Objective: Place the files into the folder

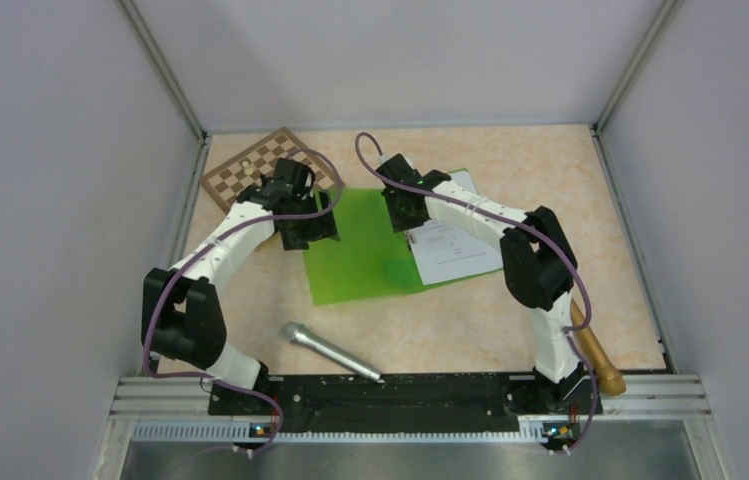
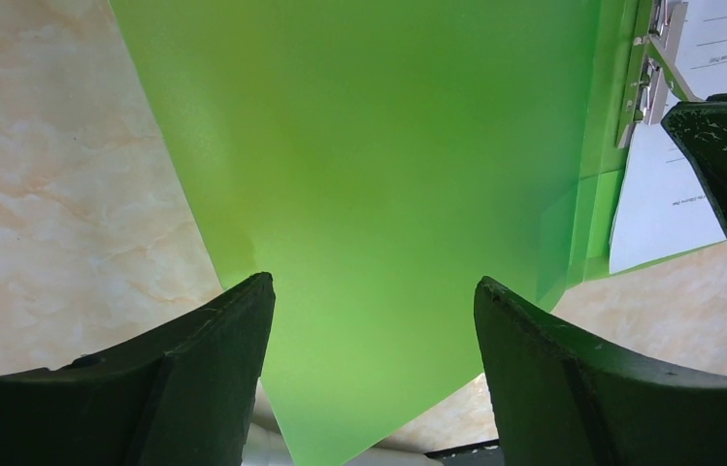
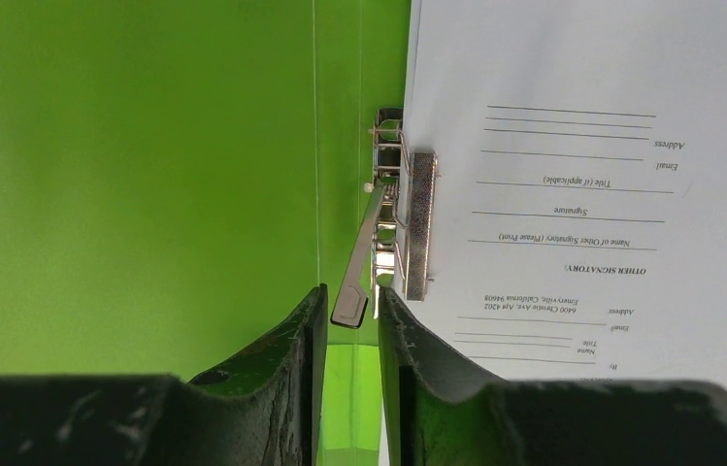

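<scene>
Your left gripper splayed open above the smooth green translucent plastic folder, right gripper narrowed astride the shiny metal clip lever, not gripping it

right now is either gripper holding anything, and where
Right gripper holds nothing, its fingers either side of the metal clip lever's free end; left gripper is open, empty.

Left end effector wide open, right end effector with jaws only narrowly apart, both pointed downward.

files on folder R half | board behind-L of folder | mic in front of folder
</scene>
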